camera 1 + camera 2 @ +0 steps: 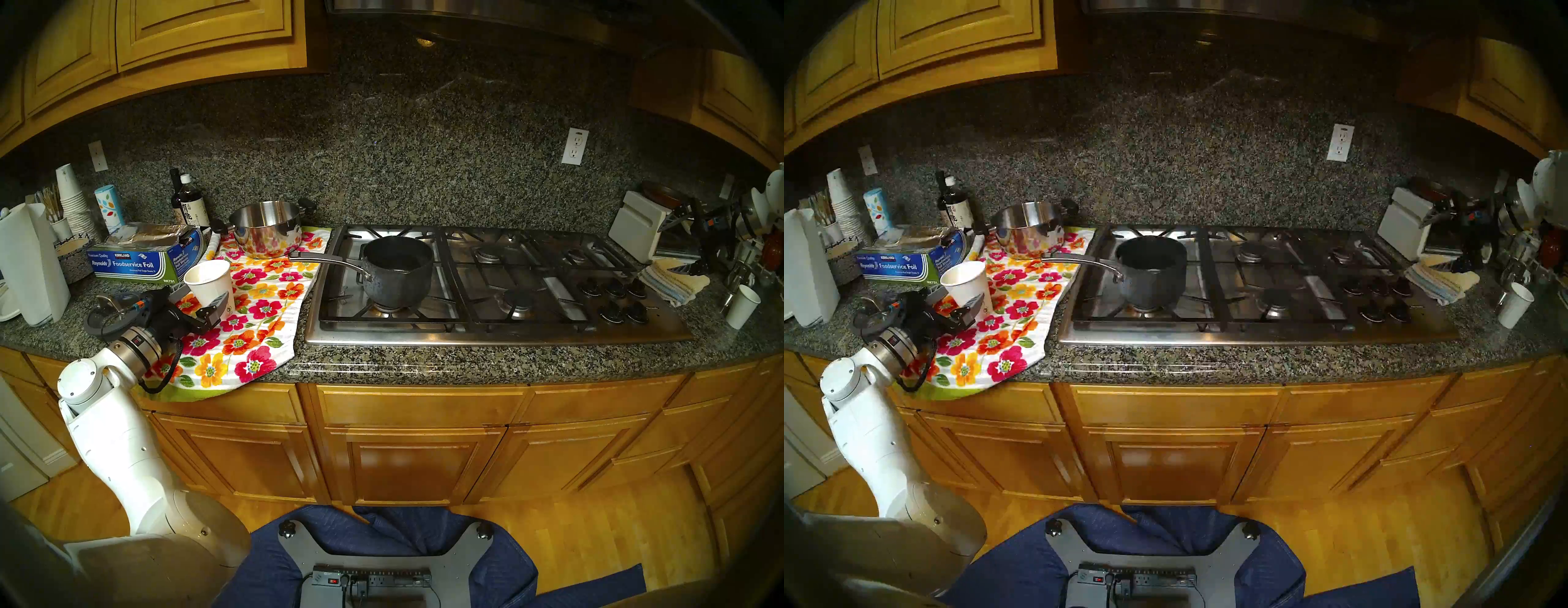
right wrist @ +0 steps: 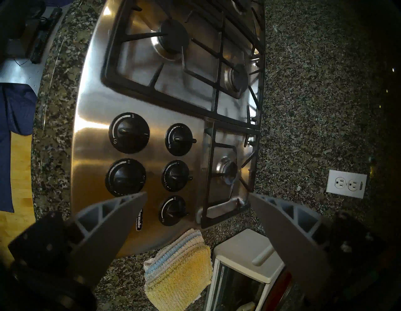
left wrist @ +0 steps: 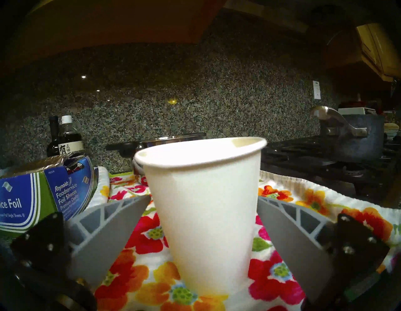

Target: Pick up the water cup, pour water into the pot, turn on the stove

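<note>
The stove [image 1: 488, 327] is stretching wide across the granite counter [image 1: 382, 365], and the pot [image 1: 399, 271] is sitting on its front-left grate, long handle reaching out toward the floral towel [image 1: 259, 322]. On that towel the water cup [image 1: 210, 282] is standing upright, just beside the foil box [image 1: 140, 261], with the shiny steel pot [image 1: 265, 229] behind it.

The left gripper [image 3: 204, 208] is coming in level, and its jaws are standing wide apart with the cup between them; the grey fingers [image 3: 104, 225] are flanking the paper wall on both sides with a gap showing, so nothing is held yet. The right gripper [image 2: 197, 195] is hanging over the knobs [image 2: 175, 176] with its jaws spread and empty.

The way to do this well, I'd say: the cup looks well centred between the fingers, so close about mid-height, below the flared rim. Squeeze gently, because thin paper will probably buckle and slop water. Lift straight up to clear the towel, keep the cup upright, and steer over the pot's handle rather than through it.
</note>
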`<state>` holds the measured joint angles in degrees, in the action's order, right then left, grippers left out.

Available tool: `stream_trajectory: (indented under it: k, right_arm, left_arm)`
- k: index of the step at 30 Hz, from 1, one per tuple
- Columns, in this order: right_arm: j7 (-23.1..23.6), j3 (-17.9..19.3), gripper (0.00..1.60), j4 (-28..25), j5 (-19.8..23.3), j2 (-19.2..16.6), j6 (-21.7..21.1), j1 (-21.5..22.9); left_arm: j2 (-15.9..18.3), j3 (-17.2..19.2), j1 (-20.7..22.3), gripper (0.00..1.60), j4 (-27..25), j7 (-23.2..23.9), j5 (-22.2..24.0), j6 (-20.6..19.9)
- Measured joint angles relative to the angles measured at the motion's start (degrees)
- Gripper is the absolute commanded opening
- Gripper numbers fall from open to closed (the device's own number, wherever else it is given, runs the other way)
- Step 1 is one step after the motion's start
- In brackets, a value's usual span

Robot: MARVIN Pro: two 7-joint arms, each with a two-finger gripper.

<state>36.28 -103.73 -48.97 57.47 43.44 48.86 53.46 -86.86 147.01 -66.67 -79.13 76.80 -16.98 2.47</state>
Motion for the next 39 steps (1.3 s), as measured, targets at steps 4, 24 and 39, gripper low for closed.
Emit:
stream_trajectory:
  k: [4,24,39]
  right_arm:
    - [0.0,0.0,1.6,0.0,0.0,0.0,0.0,-0.01]
    - [0.01,0.0,1.6,0.0,0.01,0.0,0.0,-0.01]
    - [0.02,-0.01,1.6,0.0,0.02,-0.01,0.0,-0.01]
  left_arm:
    - [0.18,-0.43,0.34,1.6,0.81,-0.28,-0.04,0.14]
    - [0.75,-2.31,1.35,1.6,3.01,-2.0,-0.4,0.21]
    - [0.92,-2.63,1.3,0.58,3.11,-1.31,-0.16,0.4]
